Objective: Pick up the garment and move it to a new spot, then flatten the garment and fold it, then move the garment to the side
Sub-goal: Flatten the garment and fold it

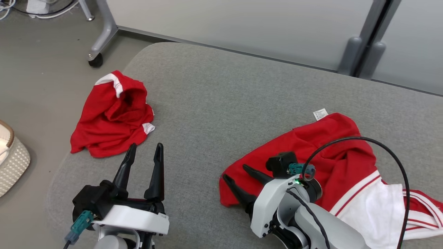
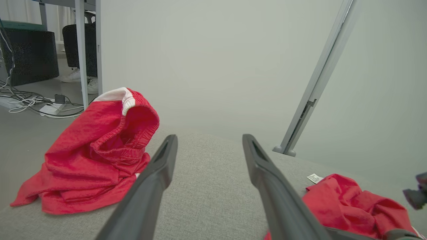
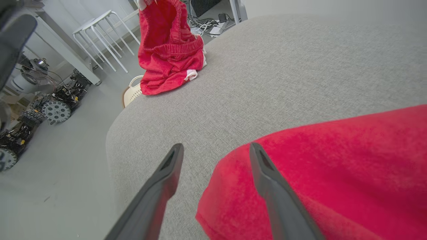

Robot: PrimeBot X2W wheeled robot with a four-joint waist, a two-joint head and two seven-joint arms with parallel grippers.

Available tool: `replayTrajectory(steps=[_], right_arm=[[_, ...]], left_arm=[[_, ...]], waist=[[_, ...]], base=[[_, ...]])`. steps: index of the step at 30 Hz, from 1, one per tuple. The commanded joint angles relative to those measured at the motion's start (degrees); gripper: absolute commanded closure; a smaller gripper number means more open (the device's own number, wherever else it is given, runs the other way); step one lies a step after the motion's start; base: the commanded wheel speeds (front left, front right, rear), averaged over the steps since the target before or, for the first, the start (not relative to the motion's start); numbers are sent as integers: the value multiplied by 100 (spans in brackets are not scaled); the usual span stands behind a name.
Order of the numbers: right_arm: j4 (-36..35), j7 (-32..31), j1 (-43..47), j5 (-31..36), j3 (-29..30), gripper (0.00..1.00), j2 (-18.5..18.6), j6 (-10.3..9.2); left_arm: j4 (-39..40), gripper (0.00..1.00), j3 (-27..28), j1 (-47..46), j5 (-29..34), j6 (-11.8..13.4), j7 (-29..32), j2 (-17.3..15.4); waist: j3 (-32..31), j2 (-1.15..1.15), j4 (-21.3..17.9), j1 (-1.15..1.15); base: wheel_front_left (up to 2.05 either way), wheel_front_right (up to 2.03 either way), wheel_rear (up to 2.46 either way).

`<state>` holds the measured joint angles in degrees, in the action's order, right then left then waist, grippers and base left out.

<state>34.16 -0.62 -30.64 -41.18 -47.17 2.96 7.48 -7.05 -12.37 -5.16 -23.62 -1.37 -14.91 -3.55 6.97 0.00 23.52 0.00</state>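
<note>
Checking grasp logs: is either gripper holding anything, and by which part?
Nothing held. Left gripper open over the grey cushion; right gripper open, straddling the edge of the nearer red garment, not closed.

the white care tag (image 1: 320, 114) on the red garment (image 1: 332, 152) is too small to read.

I have two red garments on the grey cushion (image 1: 221, 90). The red shorts (image 1: 110, 117) sit crumpled in a heap at its left edge, towards the far-left corner. Their gathered elastic waistband gapes open at the top, and white trim shows at the top and the side. The larger red garment (image 1: 332, 155) lies rumpled and spread towards the near right, well apart from the shorts. It has a white panel with red-and-white stripes at its right end and a small white label (image 1: 320, 114) at its far edge.
</note>
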Motion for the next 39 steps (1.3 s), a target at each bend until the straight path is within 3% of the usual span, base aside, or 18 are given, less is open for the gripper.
replayTrajectory(steps=[1, 10, 15, 20, 29, 39], right_arm=[[-59, 178, -39, -134, -74, 0, 33, 3], [-696, 821, 287, -333, 126, 0, 688, 3], [-943, 810, 737, -26, 688, 0, 1193, 3], [-1292, 545, 1511, 267, 1345, 0, 1407, 3], [-2011, -364, 2807, 929, 2557, 0, 1171, 3], [-2202, -711, 2856, 1580, 3322, 0, 630, 3]], left_arm=[[-2, 0, 59, -12, 26, 26, -30, -55], [53, 0, 146, 223, 56, 57, -31, -132], [133, 0, 110, 335, 69, 82, -25, -151], [194, 0, 101, 378, 61, 105, -9, -174], [277, 0, 100, 338, 10, 135, 13, -228], [264, 0, 96, 121, -6, 148, 12, -251]], waist=[[-125, 0, -247, 0], [-545, 0, -1121, 0], [-681, 0, -1566, 0], [-686, 0, -1795, 0], [-484, 0, -1867, 0], [-173, 0, -1686, 0]], base=[[0, 0, 0], [0, 0, 0], [0, 0, 0], [0, 0, 0], [0, 0, 0], [0, 0, 0]])
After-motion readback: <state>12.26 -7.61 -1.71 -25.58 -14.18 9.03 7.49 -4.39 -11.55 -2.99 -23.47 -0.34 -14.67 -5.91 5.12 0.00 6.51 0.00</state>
